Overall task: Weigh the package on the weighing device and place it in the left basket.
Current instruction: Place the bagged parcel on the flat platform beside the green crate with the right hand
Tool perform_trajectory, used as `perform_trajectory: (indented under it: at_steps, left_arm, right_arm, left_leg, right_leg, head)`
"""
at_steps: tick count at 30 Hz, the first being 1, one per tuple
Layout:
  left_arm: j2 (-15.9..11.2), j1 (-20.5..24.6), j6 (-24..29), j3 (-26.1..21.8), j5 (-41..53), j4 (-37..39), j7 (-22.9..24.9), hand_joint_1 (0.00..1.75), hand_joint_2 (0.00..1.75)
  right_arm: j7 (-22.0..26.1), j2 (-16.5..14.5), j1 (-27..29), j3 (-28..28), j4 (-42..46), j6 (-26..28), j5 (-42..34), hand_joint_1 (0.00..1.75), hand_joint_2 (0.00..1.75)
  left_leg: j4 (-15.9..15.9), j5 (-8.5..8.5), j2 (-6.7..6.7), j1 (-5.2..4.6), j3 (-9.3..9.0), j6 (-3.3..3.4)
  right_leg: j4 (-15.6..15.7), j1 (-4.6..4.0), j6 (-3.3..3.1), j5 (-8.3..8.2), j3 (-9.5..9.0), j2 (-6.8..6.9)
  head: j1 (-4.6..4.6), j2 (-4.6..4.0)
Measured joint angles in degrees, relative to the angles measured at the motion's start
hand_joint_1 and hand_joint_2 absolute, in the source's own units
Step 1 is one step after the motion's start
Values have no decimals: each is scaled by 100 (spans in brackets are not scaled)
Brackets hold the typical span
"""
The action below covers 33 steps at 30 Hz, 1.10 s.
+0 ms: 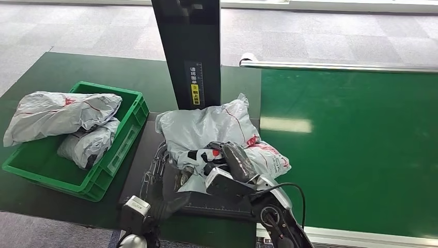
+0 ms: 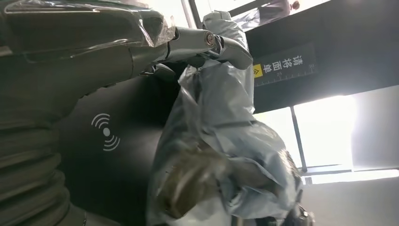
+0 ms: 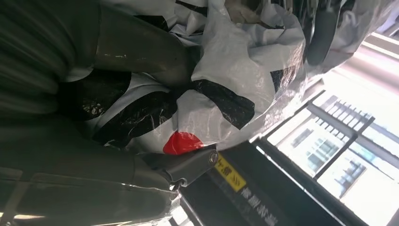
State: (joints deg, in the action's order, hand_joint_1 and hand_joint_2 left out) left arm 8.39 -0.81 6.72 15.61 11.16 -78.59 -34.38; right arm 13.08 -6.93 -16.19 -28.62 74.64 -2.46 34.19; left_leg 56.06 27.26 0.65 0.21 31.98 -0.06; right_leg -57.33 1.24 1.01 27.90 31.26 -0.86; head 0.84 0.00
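A: Gripping anything, was the right hand [image 1: 230,160]?

B: Yes. It lay on the near end of the grey plastic package [image 1: 217,135], its dark fingers [image 3: 141,52] curled into the wrinkled film, holding it. In the right wrist view the film under them was white with black patches and a red mark.

A: And the left hand [image 1: 157,168]?

B: It was pressed against the package's left edge, low beside the scale. In the left wrist view its fingers [image 2: 197,40] touched the grey film, but I could not tell whether they had closed on it.

A: Where did the package sit?

B: On the black weighing platform [image 1: 142,165], in front of the dark upright column [image 1: 188,51] with a yellow label.

A: The surroundings?

B: A dark green bench [image 1: 46,72] carried a green basket [image 1: 111,155] to the left, with two more grey parcels [image 1: 62,113] in it, one draped over the rim. To the right ran a green conveyor belt [image 1: 356,150] with a metal roller at its far edge. Beyond lay grey carpet tiles [image 1: 320,41].
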Motion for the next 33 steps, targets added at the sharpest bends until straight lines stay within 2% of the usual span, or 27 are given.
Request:
perform_trajectory:
  at_steps: [4,14,20,25,33]
  left_arm:
    - [19,10,-1,-47,-11,3,20,0,175]
    - [29,-10,54,-133,20,3,53,0,175]
    - [23,48,394,-294,373,33,231,0,175]
    - [-43,234,931,-861,701,120,402,0,175]
    - [-418,311,1969,-1978,1590,157,491,0,175]
  right_arm:
    - [35,-155,-186,-163,-432,-111,-120,0,175]
    - [190,-258,-388,-180,-922,-446,-924,0,175]
    - [732,-224,-316,215,-980,-823,-2216,0,175]
    - [1035,-2,186,857,-452,-871,-2927,0,175]
    - [1145,294,1072,1901,478,-827,-3118,0,175]
  left_leg:
    - [0,0,0,0,-1,0]
    - [1,0,0,0,1,0]
    - [2,0,1,0,-2,0]
    - [2,1,6,0,-1,-1]
    - [1,5,0,1,2,-3]
  right_leg:
    - [0,-1,0,0,0,0]
    - [0,1,0,0,2,1]
    - [1,1,0,0,5,2]
    - [1,0,0,0,2,6]
    - [1,-1,-1,1,8,1]
  head:
    - [0,0]
    - [0,0]
    - [0,0]
    - [-1,0]
    - [1,0]
